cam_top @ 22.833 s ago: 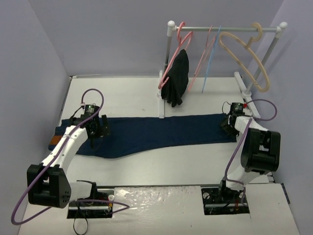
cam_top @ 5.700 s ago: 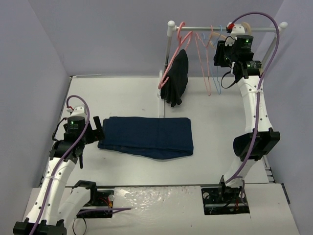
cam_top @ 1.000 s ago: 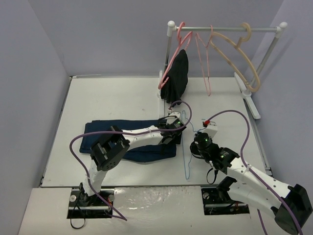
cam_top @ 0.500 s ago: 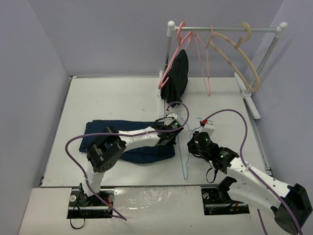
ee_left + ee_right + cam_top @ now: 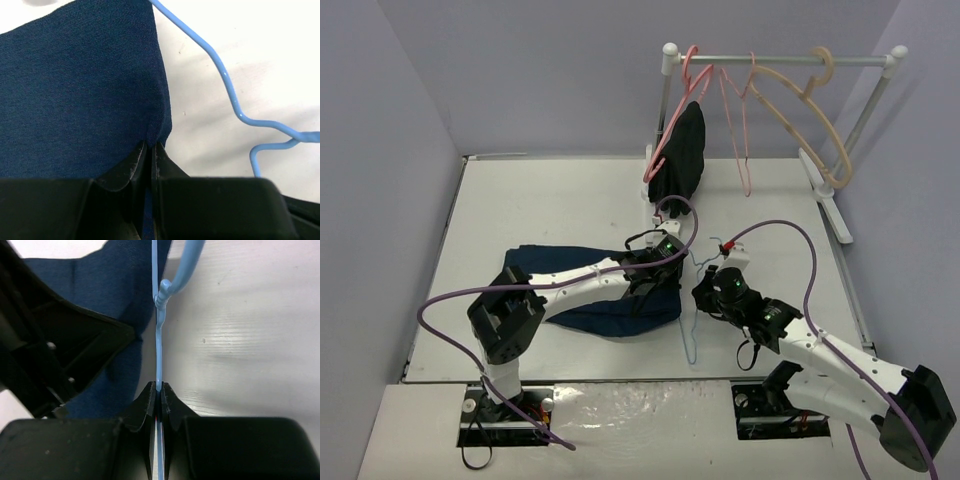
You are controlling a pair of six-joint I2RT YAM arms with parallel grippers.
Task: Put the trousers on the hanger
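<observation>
The trousers (image 5: 575, 295) lie folded on the white table, dark navy denim, with their right end raised and bunched. My left gripper (image 5: 660, 285) is shut on that right edge; in the left wrist view the fingertips (image 5: 151, 146) pinch the fabric fold (image 5: 80, 85). The hanger (image 5: 689, 345), thin light-blue wire, runs down beside the trousers' right end. My right gripper (image 5: 700, 298) is shut on it, and the right wrist view shows the wire (image 5: 159, 340) clamped between the jaws (image 5: 158, 386), with trousers (image 5: 115, 280) and the left gripper's black body (image 5: 50, 350) just to the left.
A white clothes rack (image 5: 780, 60) stands at the back right. On it hang a black garment (image 5: 682, 155), pink hangers (image 5: 735, 120) and a thick beige hanger (image 5: 810, 110). The rack's foot (image 5: 650, 215) lies close behind the left gripper.
My left gripper has shut on the trousers' right edge and lifted it, bunching the fabric. The right gripper has shifted a little left with the hanger.
</observation>
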